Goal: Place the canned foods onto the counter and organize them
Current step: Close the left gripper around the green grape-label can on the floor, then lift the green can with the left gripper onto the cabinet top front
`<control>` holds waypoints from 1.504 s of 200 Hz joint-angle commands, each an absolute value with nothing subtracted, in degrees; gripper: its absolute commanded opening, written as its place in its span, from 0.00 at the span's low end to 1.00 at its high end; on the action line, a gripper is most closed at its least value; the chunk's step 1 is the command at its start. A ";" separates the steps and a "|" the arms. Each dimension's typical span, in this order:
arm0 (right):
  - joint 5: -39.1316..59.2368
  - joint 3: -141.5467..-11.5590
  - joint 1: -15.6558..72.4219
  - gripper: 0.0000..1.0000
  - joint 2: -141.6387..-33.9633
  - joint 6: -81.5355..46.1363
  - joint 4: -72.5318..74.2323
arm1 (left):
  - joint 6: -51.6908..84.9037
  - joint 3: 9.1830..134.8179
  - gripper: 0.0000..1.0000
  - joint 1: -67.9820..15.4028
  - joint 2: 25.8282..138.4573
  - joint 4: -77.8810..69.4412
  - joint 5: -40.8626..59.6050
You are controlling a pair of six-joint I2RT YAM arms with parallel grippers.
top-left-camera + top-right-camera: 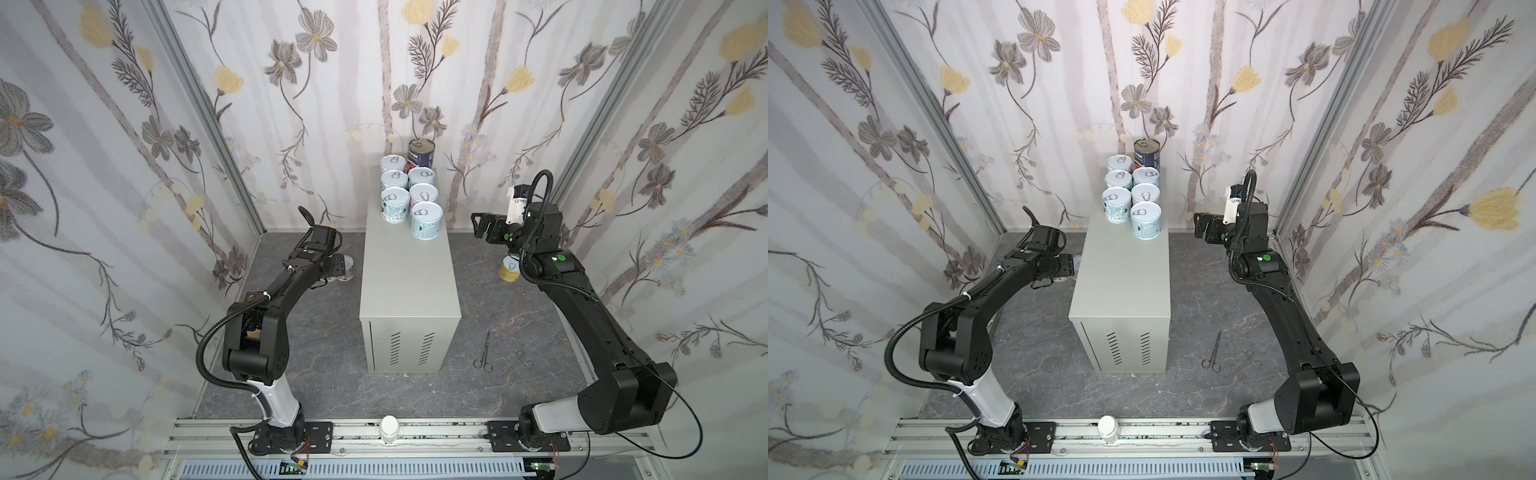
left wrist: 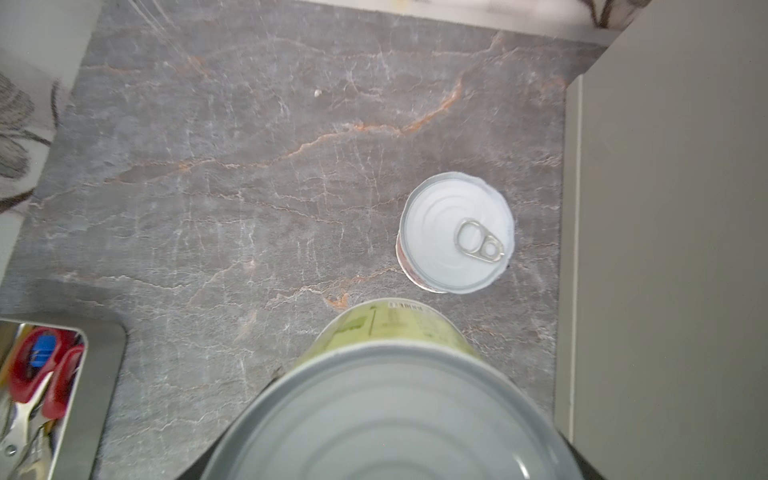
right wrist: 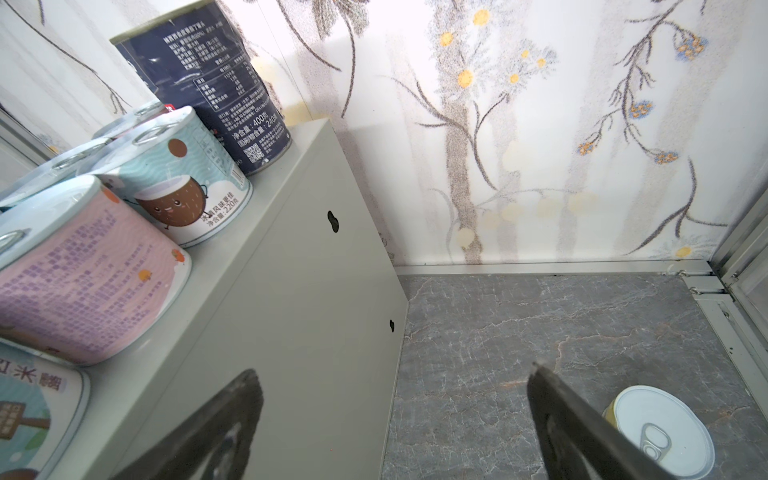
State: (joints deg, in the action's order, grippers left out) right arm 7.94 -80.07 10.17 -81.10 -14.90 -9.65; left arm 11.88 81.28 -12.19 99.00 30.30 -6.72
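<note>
Cans (image 1: 423,193) crowd the counter's (image 1: 409,286) far end; its near half lies bare.

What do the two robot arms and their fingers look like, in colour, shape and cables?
The left arm and right arm are matte black with a white lowest segment, green dots near the wrist and a ribbed black hose. The right gripper has dark, flat fingers.

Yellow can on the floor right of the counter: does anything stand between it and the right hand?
Nothing visible does. The right hand hangs open beside the counter, and the yellow can stands upright on bare floor lower down, apart from the counter's side.
</note>
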 commanded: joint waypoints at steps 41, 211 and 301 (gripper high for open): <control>11.34 -79.43 10.20 1.00 -79.19 -15.03 -5.86 | 9.59 96.57 0.60 -14.64 91.75 41.09 -4.16; 12.96 -70.47 10.81 1.00 -68.53 -16.62 -4.62 | 7.38 114.48 0.60 -26.54 87.34 51.26 4.08; 13.92 -67.81 10.90 1.00 -62.31 -15.38 -8.26 | 5.81 119.81 0.60 -31.67 93.91 52.91 4.81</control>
